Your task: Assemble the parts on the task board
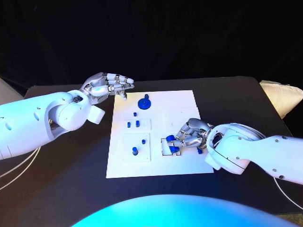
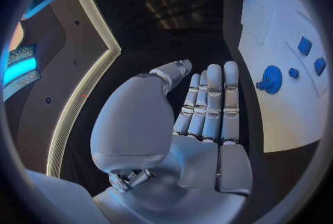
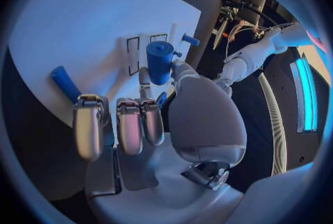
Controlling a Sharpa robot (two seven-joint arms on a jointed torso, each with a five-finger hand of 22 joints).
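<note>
Fingers [image 3: 158, 101] of the right hand [image 1: 185, 135] are pinching a short blue plastic cylinder part [image 3: 160, 61] well above the near right section of the white flat task board [image 1: 182, 101]. The left hand [image 1: 109, 85] hovers with loose fingers holding nothing beside the board's far left corner. Looks like that grip is shallow, so a tilt could jam the part or pop it loose.
</note>
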